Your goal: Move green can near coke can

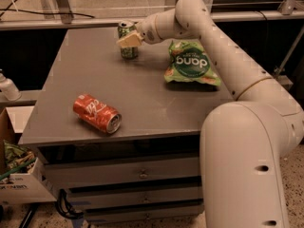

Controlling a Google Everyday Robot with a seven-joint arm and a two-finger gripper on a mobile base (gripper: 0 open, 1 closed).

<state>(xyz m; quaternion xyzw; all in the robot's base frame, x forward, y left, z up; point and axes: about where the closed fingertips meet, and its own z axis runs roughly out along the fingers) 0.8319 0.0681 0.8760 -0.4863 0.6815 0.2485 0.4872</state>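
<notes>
Green can (129,51) upright, gripper (127,39) against its side.

The gripper (128,40) is at the upright green can (128,52) near the table's (66,80) far edge. The coke can (96,113) lies sideways near the front, well apart.

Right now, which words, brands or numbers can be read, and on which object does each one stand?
"dang", upside down to the camera: on the green chip bag.
White script on the coke can, lying on its side: too blurred to read.
On the green can, with the hand at it: nothing readable.
Print on the cardboard box beside the table: too small to read.
</notes>
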